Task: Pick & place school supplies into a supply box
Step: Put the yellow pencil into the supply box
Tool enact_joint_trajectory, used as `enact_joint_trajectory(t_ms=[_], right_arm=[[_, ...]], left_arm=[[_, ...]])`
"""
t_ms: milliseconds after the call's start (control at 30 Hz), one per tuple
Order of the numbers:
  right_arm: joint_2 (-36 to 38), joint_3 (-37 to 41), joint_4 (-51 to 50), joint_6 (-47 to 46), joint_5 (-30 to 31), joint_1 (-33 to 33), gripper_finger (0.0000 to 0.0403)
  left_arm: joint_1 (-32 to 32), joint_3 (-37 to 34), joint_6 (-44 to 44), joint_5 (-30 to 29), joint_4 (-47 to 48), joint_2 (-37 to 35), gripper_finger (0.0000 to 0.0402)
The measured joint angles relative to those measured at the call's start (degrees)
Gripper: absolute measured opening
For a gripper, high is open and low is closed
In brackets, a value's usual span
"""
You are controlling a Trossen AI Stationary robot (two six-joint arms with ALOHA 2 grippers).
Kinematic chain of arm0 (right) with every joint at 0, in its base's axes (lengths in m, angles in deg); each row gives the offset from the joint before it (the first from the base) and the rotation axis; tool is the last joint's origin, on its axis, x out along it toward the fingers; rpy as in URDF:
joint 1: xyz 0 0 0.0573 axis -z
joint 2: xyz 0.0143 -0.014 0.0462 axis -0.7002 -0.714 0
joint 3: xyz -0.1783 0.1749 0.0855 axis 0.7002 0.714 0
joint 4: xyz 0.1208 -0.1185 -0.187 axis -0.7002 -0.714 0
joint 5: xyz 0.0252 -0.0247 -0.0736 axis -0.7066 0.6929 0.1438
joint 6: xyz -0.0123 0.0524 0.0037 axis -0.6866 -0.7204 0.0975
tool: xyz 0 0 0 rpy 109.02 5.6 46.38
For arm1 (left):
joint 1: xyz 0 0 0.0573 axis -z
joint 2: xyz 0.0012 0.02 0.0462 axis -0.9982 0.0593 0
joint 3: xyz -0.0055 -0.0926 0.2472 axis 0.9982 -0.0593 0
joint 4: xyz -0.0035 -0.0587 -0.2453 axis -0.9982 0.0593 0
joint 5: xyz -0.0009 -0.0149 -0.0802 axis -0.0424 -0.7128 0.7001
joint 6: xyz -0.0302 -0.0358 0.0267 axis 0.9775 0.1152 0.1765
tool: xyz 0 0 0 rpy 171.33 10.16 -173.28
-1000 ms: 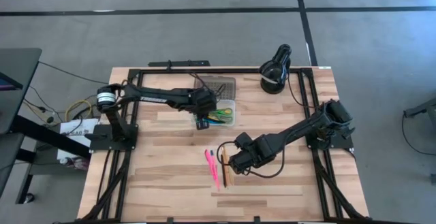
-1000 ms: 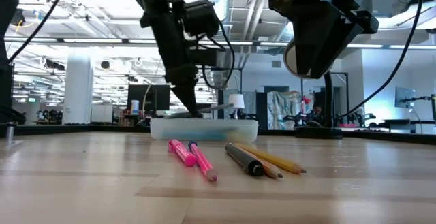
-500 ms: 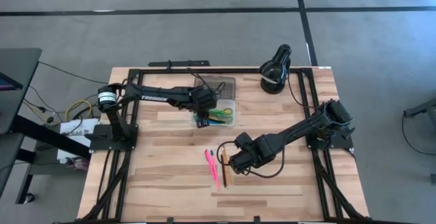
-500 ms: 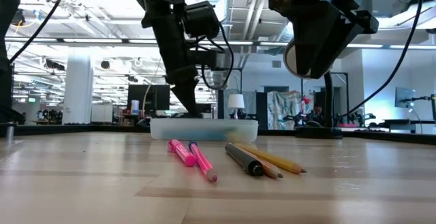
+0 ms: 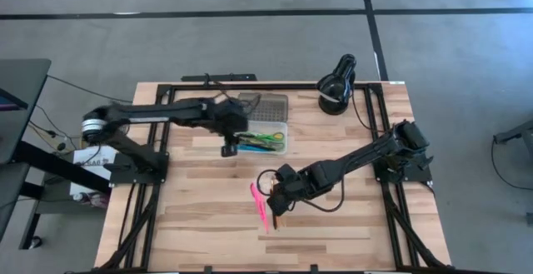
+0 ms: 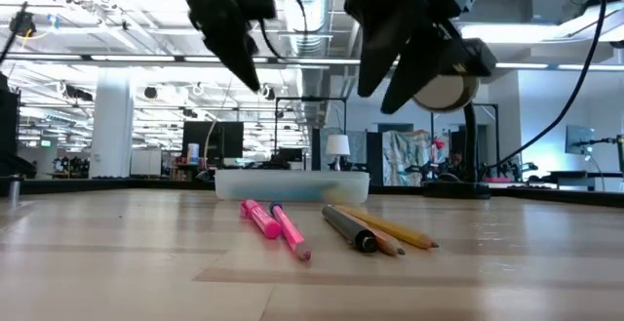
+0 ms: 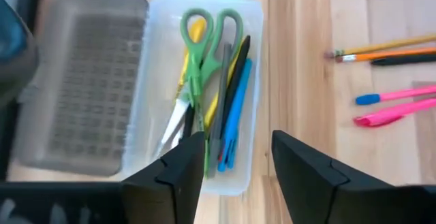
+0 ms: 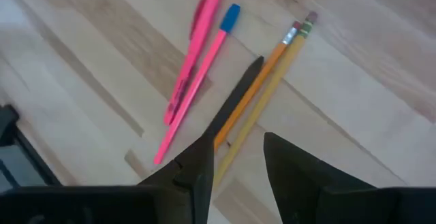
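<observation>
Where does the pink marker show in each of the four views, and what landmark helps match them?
High view: pink marker lies on the table, lower centre, beside the right pincer.
Low view: foreground, left of centre.
Left wrist view: right edge, lowest of the loose supplies.
Right wrist view: upper centre, ahead of that arm's fingers.
Shared landmark: the blue-capped pink pen lying right alongside it in every view.

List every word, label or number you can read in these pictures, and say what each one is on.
None can be read.
Left arm: pale lettering along the link, too small to read.
Pink marker: dark print on the barrel, blurred.
Paper beside the table: print too small to read.
</observation>
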Motion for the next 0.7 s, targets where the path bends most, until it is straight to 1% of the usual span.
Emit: enact_joint_trajectory(t_ms=[100,167,400,600,700], right_arm=[[0.02,2.29,2.07,-3.43,-2.0,0.46,0.012],[-0.05,3.31,2.78,-5.4,-2.14,0.44,0.012],[0.02,6.69,8.93,-7.35,-2.0,0.53,0.012],[0.02,10.21,13.89,-8.06,-1.8,0.72,0.012],[0.02,11.33,14.05,-8.07,-1.54,0.72,0.012]], left_arm=[[-0.02,-1.49,0.3,-0.46,0.32,-5.89,0.0163],[-0.02,-2.89,0.77,-0.96,0.44,-9.92,0.0163],[-0.06,-5.72,1.73,-5.5,0.4,-20.8,0.0162],[-0.07,-6.77,2.4,-6.6,0.59,-26.13,0.0162],[-0.07,-6.79,2.86,-6.68,0.71,-27.41,0.0162]])
